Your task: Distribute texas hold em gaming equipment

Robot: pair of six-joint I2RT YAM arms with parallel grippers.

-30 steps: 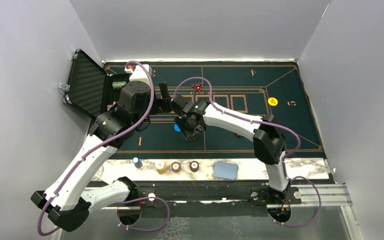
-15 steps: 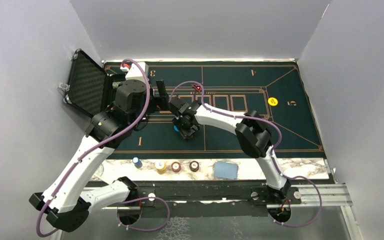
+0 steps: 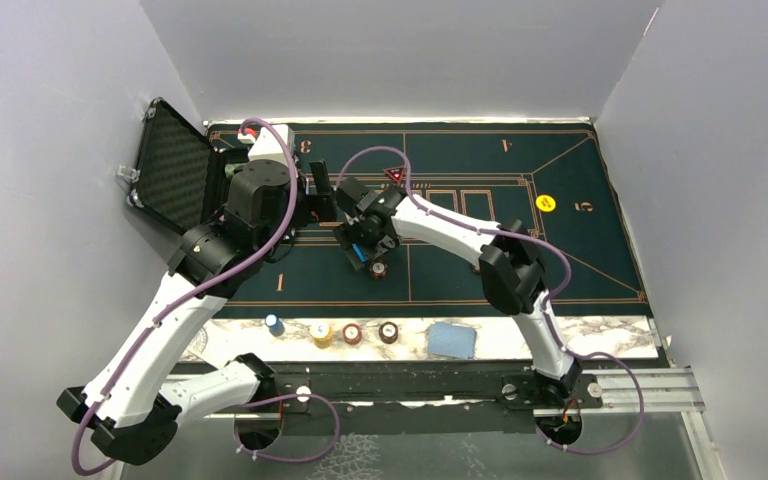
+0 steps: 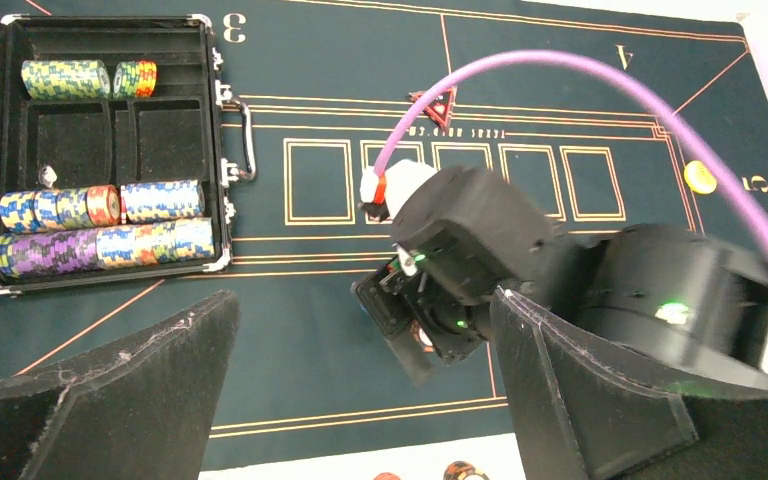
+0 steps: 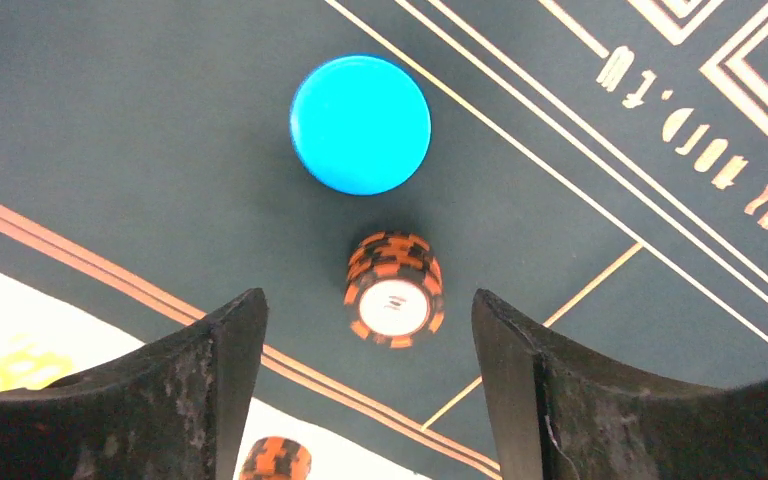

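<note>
On the green mat (image 3: 560, 270), near its middle: a short stack of orange-and-black chips (image 5: 394, 289) stands upright by itself, with a flat blue disc (image 5: 360, 124) lying just beyond it, close but not touching
Right gripper (image 5: 367, 305): hangs above the stack, pointing down; its two fingers (image 5: 200, 400) are spread apart, one to each side of the stack, and bare mat shows in both gaps, so nothing is gripped
Left gripper (image 4: 357, 300): hovers over the left part of the mat, fingers spread wide with nothing between them; the right arm's wrist sits below and ahead of it
Case (image 4: 70, 145): lies open at the mat's far left corner, with rows of coloured chips (image 4: 100, 225) on their sides in its foam slots, well apart from both grippers
Red triangle marker (image 3: 395, 176): on the mat just beyond the right gripper, towards the back wall
Yellow disc (image 3: 546, 203): on the mat's right side beside the number five, well apart from both grippers
Pale strip (image 3: 580, 335) at the near edge: a row of small chip stacks, one blue and white stack (image 3: 274, 324), one yellow stack (image 3: 321, 333) and two red-brown stacks (image 3: 352, 334), then a blue-backed deck of cards (image 3: 452, 340) to their right, all well apart from both grippers
</note>
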